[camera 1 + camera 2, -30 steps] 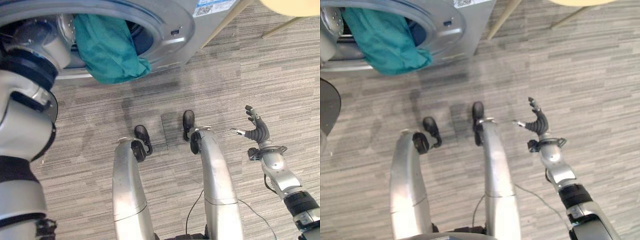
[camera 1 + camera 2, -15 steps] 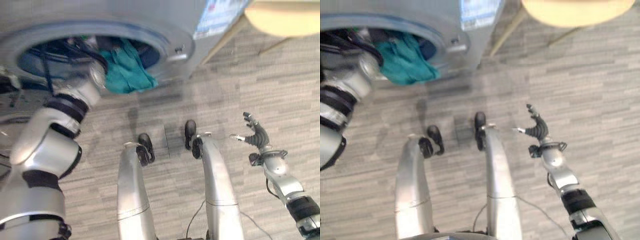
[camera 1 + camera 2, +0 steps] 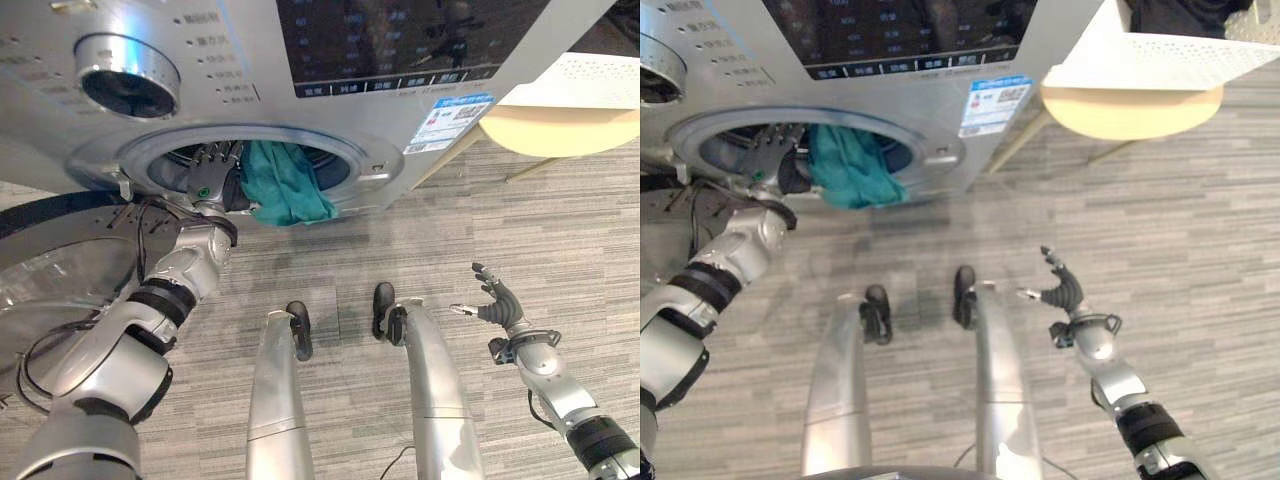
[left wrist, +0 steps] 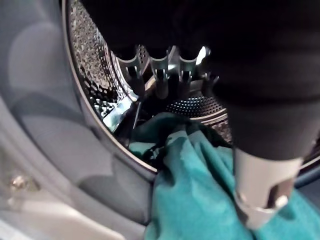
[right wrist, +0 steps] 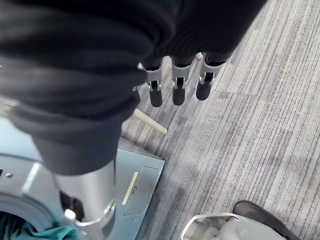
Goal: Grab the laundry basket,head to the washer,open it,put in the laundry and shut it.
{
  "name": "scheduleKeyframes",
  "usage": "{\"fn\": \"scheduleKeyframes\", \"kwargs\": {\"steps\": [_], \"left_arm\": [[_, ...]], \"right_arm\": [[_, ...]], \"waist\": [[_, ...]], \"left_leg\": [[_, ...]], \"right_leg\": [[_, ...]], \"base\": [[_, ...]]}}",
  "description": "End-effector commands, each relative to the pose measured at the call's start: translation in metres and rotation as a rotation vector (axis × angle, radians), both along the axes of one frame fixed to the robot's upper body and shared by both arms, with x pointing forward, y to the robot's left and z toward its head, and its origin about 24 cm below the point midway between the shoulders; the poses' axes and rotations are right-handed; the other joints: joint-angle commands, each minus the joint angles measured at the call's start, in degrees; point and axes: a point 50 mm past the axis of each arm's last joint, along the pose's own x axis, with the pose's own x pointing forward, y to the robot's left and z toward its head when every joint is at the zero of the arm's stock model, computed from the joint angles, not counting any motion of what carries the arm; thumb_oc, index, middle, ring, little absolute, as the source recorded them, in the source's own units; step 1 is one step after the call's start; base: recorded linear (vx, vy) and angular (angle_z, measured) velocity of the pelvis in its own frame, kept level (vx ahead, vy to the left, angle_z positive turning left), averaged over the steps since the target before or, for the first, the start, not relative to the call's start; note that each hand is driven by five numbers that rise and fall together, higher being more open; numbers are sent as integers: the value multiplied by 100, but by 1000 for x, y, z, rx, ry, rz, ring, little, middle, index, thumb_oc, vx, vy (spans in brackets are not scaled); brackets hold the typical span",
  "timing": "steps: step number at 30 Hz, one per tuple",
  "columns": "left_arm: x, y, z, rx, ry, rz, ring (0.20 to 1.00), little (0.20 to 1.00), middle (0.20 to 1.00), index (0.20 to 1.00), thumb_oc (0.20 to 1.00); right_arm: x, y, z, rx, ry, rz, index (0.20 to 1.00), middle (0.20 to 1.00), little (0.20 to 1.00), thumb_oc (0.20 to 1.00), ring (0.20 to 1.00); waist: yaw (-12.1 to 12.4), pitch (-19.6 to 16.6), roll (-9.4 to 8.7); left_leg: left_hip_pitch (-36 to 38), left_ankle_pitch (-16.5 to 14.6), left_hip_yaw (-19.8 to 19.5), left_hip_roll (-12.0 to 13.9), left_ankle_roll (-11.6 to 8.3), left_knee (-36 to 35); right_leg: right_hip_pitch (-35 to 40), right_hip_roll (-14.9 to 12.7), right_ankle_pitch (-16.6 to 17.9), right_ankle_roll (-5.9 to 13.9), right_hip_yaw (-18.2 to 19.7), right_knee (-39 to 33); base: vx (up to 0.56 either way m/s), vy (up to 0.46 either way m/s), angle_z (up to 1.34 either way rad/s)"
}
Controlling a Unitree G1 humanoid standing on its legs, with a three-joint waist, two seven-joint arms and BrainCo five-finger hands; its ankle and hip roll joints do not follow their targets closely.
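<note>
With our left hand [image 3: 212, 172] open beside the teal laundry [image 3: 285, 185] spilling over the washer [image 3: 940, 60] rim, we judged it best pushed deep into the drum, while our right hand [image 3: 497, 305] hung open.

Washer [image 3: 330, 90] stands ahead of the robot, to the left, its door [image 3: 50, 270] swung open to the left. Left hand [image 3: 212, 178] sits in the drum opening; laundry [image 3: 285, 185] lies just to its right, draped over the lower rim. A table [image 3: 1130, 105] stands right of the washer. Right hand [image 3: 495, 308] hangs over the floor [image 3: 560, 230] at lower right, well apart from the washer.
</note>
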Motion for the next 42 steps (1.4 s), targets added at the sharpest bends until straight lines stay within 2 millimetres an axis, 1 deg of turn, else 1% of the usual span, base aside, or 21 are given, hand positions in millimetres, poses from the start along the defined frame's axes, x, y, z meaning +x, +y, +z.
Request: {"fn": "scheduleKeyframes", "kwargs": {"steps": [1, 9, 10, 13, 14, 15, 19, 23, 24, 27, 30, 31, 33, 34, 35, 36, 38, 39, 40, 41, 42], "left_arm": [[10, 1, 41, -63, -124, 29, 1000, 1000, 1000, 1000, 1000], [25, -8, 67, 62, -117, 70, 1000, 1000, 1000, 1000, 1000], [25, -13, 82, 90, -151, 47, 200, 200, 200, 200, 200], [22, -22, 94, -100, -254, -28, 200, 200, 200, 200, 200], [20, -26, 91, -256, -288, -61, 200, 200, 200, 200, 200], [20, -25, 90, -259, -287, -60, 200, 200, 200, 200, 200], [13, -39, 78, -709, -291, -206, 200, 200, 200, 200, 200], [8, -43, 75, -850, -320, -245, 200, 200, 200, 200, 200], [8, -42, 74, -971, -356, -236, 200, 200, 200, 200, 200], [8, -41, 76, -1024, -384, -229, 200, 200, 200, 200, 200], [5, -37, 101, -1279, -551, -244, 200, 200, 200, 200, 200], [5, -37, 102, -1280, -552, -244, 200, 200, 200, 200, 200], [1, -34, 123, -1313, -636, -278, 200, 200, 200, 200, 200], [-3, -33, 143, -1287, -703, -307, 200, 200, 200, 200, 200], [-3, -33, 143, -1286, -705, -307, 200, 200, 200, 200, 200], [-9, -27, 176, -1109, -798, -286, 200, 200, 200, 200, 200], [-9, -20, 185, -945, -812, -220, 200, 200, 200, 200, 200], [-8, -18, 186, -861, -797, -191, 369, 369, 369, 369, 369], [-6, -14, 187, -770, -774, -158, 896, 896, 896, 896, 896], [-5, -9, 189, -635, -742, -110, 1000, 1000, 1000, 1000, 1000], [-4, -9, 198, -462, -707, -81, 1000, 1000, 1000, 1000, 1000]], "right_arm": [[5, -6, 28, -31, -129, -20, 1000, 1000, 1000, 1000, 1000], [7, -12, 52, 46, -214, -16, 1000, 1000, 1000, 1000, 1000], [7, -11, 55, 84, -224, -6, 1000, 1000, 1000, 1000, 1000], [2, -12, 53, 99, -228, -14, 1000, 1000, 1000, 1000, 1000], [0, -13, 49, 107, -220, -36, 1000, 1000, 1000, 1000, 1000], [0, -13, 49, 105, -219, -35, 1000, 1000, 1000, 1000, 1000], [-4, -14, 37, 110, -193, -79, 1000, 1000, 1000, 1000, 1000], [-4, -13, 27, 112, -163, -99, 1000, 1000, 1000, 1000, 1000], [-2, -9, 25, 121, -167, -101, 1000, 1000, 1000, 1000, 1000], [-2, -7, 26, 126, -175, -99, 1000, 1000, 1000, 1000, 1000], [2, 1, 30, 132, -211, -84, 1000, 1000, 1000, 1000, 1000], [2, 1, 31, 132, -212, -83, 1000, 1000, 1000, 1000, 1000], [3, 2, 32, 138, -220, -81, 1000, 1000, 1000, 1000, 1000], [3, 0, 34, 133, -226, -77, 1000, 1000, 1000, 1000, 1000], [3, 1, 34, 133, -226, -77, 1000, 1000, 1000, 1000, 1000], [1, -2, 36, 138, -228, -61, 1000, 1000, 1000, 1000, 1000], [0, -4, 37, 144, -226, -58, 1000, 1000, 1000, 1000, 1000], [-1, -5, 37, 144, -222, -53, 1000, 1000, 1000, 1000, 1000], [-1, -5, 37, 144, -218, -52, 1000, 1000, 1000, 1000, 1000], [-1, -6, 37, 148, -215, -49, 1000, 1000, 1000, 1000, 1000], [1, -7, 41, 147, -217, -38, 1000, 1000, 1000, 1000, 1000]], "waist": [[-83, 331, 30], [-242, 761, -142], [-264, 864, -177], [-256, 957, -161], [-249, 958, -149], [-254, 952, -141], [-234, 872, -75], [-228, 779, -36], [-217, 736, -26], [-229, 720, -22], [-270, 624, -14], [-273, 627, -11], [-284, 586, -8], [-310, 554, -5], [-310, 559, -7], [-387, 524, -11], [-412, 516, -2], [-418, 512, 2], [-415, 506, 2], [-418, 482, 42], [-401, 466, 54]], "left_leg": [[-315, 62, -252, 120, 262, 370], [-858, 15, -270, 184, 271, 935], [-860, -19, -250, 235, 277, 1005], [-860, -43, -231, 233, 298, 1053], [-860, -36, -225, 222, 301, 1060], [-860, -36, -227, 222, 301, 1059], [-859, -2, -237, 152, 290, 966], [-859, 1, -248, 114, 287, 910], [-859, 9, -258, 106, 284, 859], [-859, 7, -259, 90, 283, 849], [-859, 6, -287, 69, 271, 765], [-860, 7, -287, 68, 271, 763], [-859, -3, -307, 57, 272, 750], [-860, 2, -317, 58, 265, 728], [-860, 4, -317, 57, 265, 727], [-861, 3, -336, 64, 258, 724], [-861, 14, -324, 73, 266, 719], [-861, 17, -316, 74, 271, 719], [-861, 23, -304, 79, 276, 697], [-861, 33, -294, 89, 289, 703], [-862, 39, -277, 91, 292, 690]], "right_leg": [[259, 82, -179, 102, 252, -125], [-310, 54, -91, 126, 395, 420], [-318, 61, -67, 138, 393, 462], [-329, 77, -22, 149, 351, 444], [-340, 82, -18, 135, 320, 436], [-338, 82, -19, 134, 317, 434], [-344, 92, -27, 96, 264, 348], [-335, 102, -48, 83, 244, 303], [-336, 99, -62, 81, 245, 282], [-332, 93, -71, 77, 239, 263], [-317, 104, -77, 90, 241, 191], [-317, 103, -76, 90, 240, 189], [-308, 106, -79, 99, 233, 163], [-300, 112, -86, 110, 227, 143], [-299, 111, -86, 110, 226, 141], [-256, 113, -62, 137, 227, 109], [-241, 105, -46, 154, 226, 113], [-230, 102, -32, 162, 227, 107], [-226, 108, -21, 171, 231, 81], [-224, 107, -9, 170, 231, 76], [-209, 110, 4, 182, 237, 62]], "base": [[0, 0, 0], [9, -4, -1], [26, -17, -5], [3, -16, -6], [-3, -22, -18], [-6, -11, -13], [-2, -7, 1], [-1, 1, 4], [3, -2, 9], [1, -4, 1], [12, -1, 3], [11, -7, 3], [16, -5, 0], [0, 0, 0], [37, -14, -1], [0, 0, 0], [0, 19, 0], [1, 41, -2], [-2, 44, -4], [-9, 49, -2], [-16, 40, 0]]}}
